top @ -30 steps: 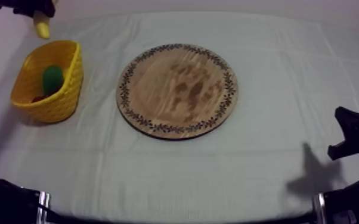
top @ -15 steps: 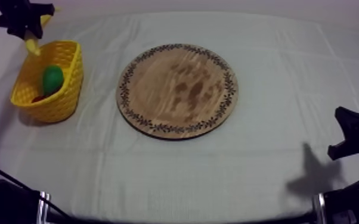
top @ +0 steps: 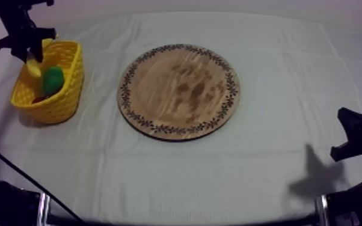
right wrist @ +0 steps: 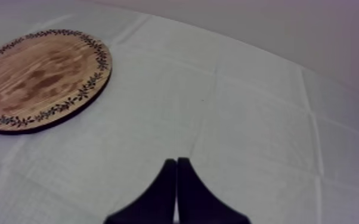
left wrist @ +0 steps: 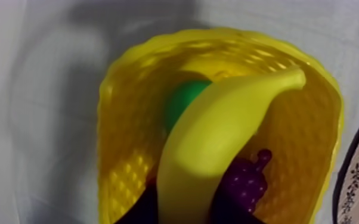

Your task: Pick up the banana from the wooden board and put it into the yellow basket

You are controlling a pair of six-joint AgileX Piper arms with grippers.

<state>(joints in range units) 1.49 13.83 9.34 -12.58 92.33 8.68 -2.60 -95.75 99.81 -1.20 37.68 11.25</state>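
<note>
- The left gripper (top: pixel 27 53) is clamped on the banana (left wrist: pixel 217 131). In the top view the fruit's long axis is pointed toward 7 o'clock, over the mouth of the yellow basket (left wrist: pixel 316 143).
- The basket is set at 9 o'clock of the wooden board (top: pixel 179 91), nearer the left arm.
- The right gripper (right wrist: pixel 176 179) is pressed together, well apart from the basket.
- The pear (left wrist: pixel 182 101) and grapes (left wrist: pixel 250 182) are partly covered by the banana. Contact with them cannot be judged.

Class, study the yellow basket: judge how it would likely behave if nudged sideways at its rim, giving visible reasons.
The basket would probably slide rather than roll, since it stands upright on the cloth. Its latticed wall looks thin, so it is likely light and slightly flexible. The pear and grapes inside add low weight, so tipping seems less likely.
</note>
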